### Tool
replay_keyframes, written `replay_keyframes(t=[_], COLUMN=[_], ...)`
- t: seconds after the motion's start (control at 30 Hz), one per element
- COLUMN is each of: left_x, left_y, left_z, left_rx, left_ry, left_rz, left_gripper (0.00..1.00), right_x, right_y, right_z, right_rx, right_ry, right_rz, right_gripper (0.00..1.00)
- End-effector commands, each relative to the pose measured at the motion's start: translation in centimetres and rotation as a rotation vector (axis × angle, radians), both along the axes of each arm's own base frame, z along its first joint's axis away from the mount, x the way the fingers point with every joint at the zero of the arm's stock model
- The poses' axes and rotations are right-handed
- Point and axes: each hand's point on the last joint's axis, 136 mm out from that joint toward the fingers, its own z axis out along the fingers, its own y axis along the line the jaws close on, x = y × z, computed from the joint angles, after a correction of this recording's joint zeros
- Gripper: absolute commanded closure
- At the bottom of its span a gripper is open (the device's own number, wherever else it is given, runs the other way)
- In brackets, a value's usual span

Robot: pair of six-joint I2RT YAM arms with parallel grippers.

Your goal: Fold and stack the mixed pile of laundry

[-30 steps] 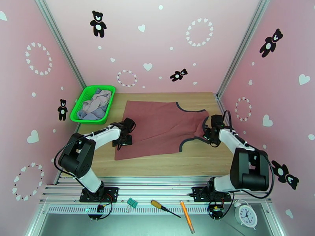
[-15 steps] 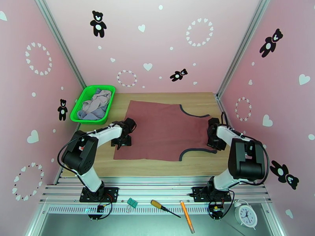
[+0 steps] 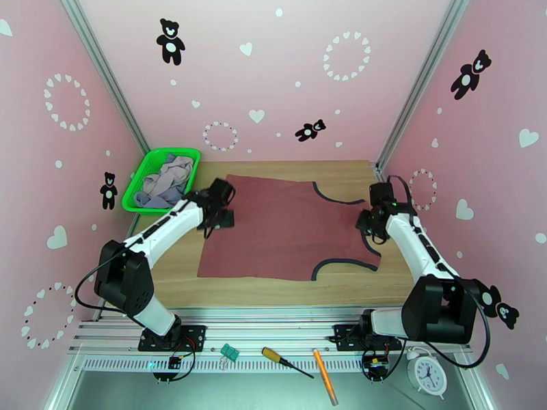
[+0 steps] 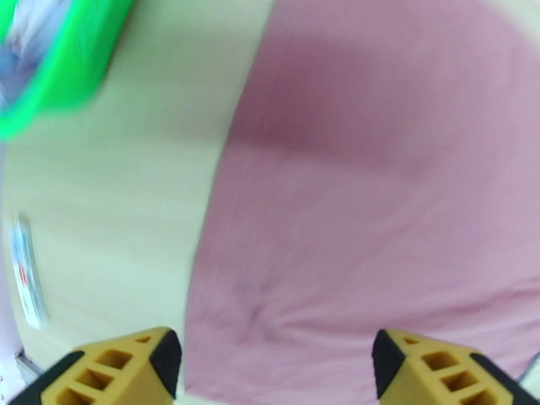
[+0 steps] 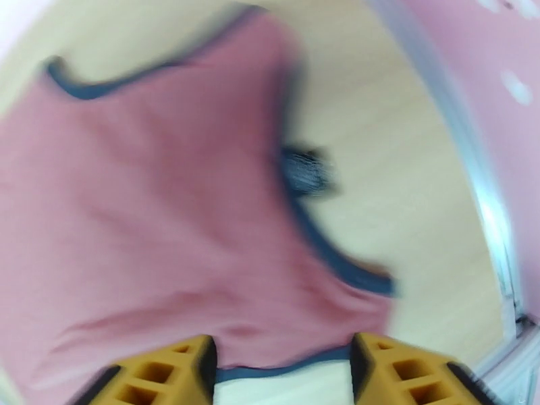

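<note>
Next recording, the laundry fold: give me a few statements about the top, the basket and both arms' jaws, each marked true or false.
1. The rust-red top lies spread flat on the table. True.
2. The green basket is empty. False: it holds crumpled pale garments.
3. The left gripper has its jaws apart with nothing between them. True.
4. The right gripper is lifting the top. False: its jaws are apart and hold nothing, above the top's dark-trimmed end, which lies flat.
5. The basket sits at the table's far right corner. False: it is at the far left.
</note>
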Motion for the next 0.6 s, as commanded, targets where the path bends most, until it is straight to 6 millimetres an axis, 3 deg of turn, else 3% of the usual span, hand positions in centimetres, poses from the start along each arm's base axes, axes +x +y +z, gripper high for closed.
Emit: replay_keyframes(t=[0.0,0.07,0.2,0.37,0.57], left_x=[3.2,5.5,9.4,12.2,13.9], left_y=[-2.1,-3.3,-5.1,-5.6,-4.3], left_z=[-2.9,-4.3,-8.0,-12.4,-15.6], left_rx=[-0.042,-0.064,-0.065,-0.047,-0.063], left_ry=[0.065,0.083,0.140,0.212,0.260], left_rz=[-0.053,-0.064,-0.075,-0.027,0.090], left_gripper=[0.34,0.34,0.34,0.31,0.27], right_x=[3.6,5.5,8.3,10.6,13.0], right_y=[4.1,4.9,4.9,4.9,4.5], right_z=[-2.7,-4.3,-7.9,-11.5,-14.8], right_rx=[0.158,0.180,0.186,0.185,0.170], right_ry=[0.035,0.060,0.124,0.196,0.261], right_rz=[0.091,0.102,0.080,0.061,0.031], right_gripper=[0.70,0.80,0.86,0.86,0.79])
